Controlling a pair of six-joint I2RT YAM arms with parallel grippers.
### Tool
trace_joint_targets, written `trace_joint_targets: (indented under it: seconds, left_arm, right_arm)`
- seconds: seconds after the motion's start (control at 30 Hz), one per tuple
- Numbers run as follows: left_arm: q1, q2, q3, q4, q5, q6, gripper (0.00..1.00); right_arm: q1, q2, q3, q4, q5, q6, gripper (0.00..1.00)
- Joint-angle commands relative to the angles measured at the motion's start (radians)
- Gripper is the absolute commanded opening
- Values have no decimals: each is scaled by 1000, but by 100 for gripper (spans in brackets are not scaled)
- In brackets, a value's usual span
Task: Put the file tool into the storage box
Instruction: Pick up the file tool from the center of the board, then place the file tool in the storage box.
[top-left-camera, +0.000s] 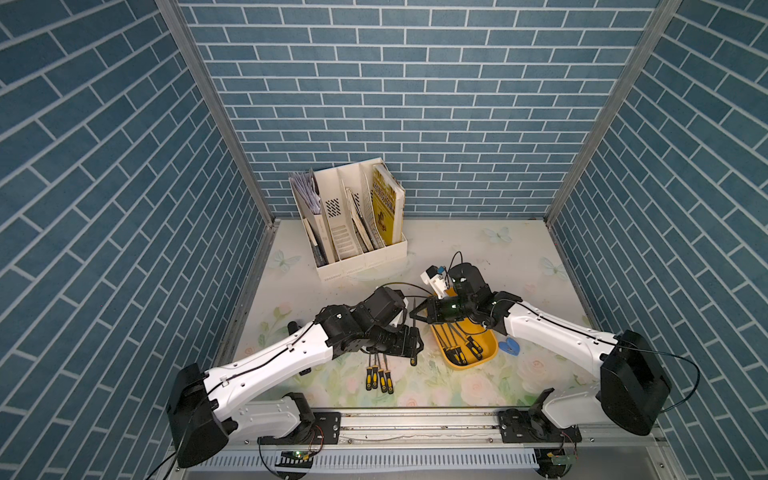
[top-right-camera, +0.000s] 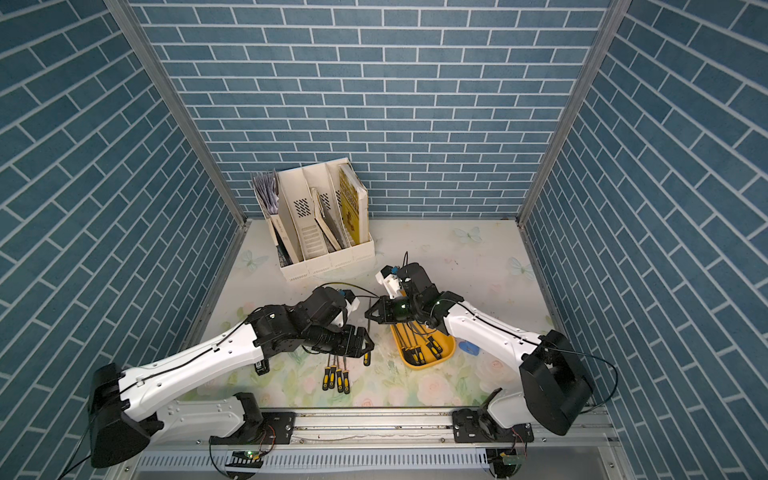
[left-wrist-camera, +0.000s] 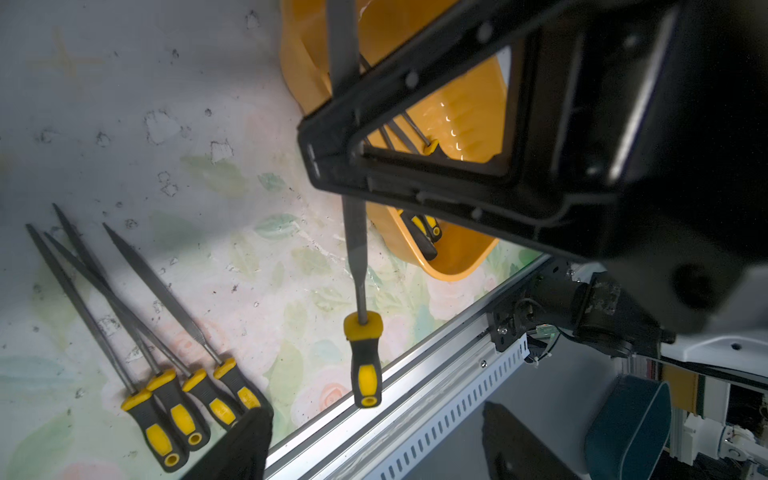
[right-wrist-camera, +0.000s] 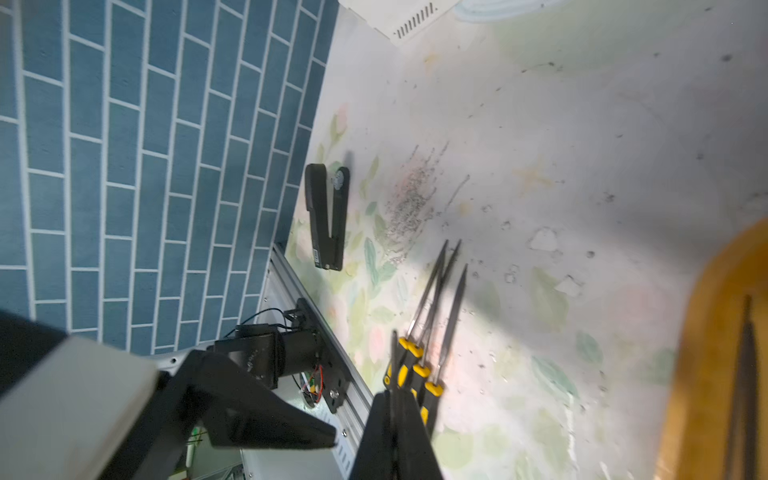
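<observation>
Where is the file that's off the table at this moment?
In a top view the file hangs handle-down from the right claw, between the four loose files and the storage box.

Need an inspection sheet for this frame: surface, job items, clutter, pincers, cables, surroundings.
Surface: floral mat, scuffed, with dark specks near the stapler.
Job's things: held file gripped by its blade, handle hanging down, beside the storage box, not in it; boxed files lie inside; four loose files on the mat.
Clutter: white organizer with books; black stapler; small blue object beside the box.
Grippers: left pincer open, holding nothing; right pincer shut on the held file.
Cables: black cables loop over both wrists; no snag seen.
Surroundings: brick-pattern walls; front rail.
</observation>
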Motion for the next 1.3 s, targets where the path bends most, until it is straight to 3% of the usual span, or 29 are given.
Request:
trace_joint_targets:
  seconds: [0.0, 0.13, 0.27, 0.37, 0.77, 1.27]
  left_arm:
    - [9, -21, 34, -9, -32, -3, 88]
    - [12, -51, 41, -11, -58, -14, 90]
    - [12, -85, 15, -4, -98, -39, 90]
    - [12, -108, -25, 24, -111, -60, 90]
    - [11, -177, -136, 83, -118, -114, 90]
    - [12, -226, -188, 33, -167, -147, 90]
  right_arm:
    - [-69, -42, 91, -203, 0, -154, 0]
    - [-164, -46, 207, -419, 34, -301, 0]
    - [-175, 6, 336, -629, 181, -429, 0]
    - [-174, 50, 364, -684, 257, -477, 0]
    - [-75, 296, 360, -685, 421, -580, 0]
    - [-30, 373, 249, -599, 380, -560, 0]
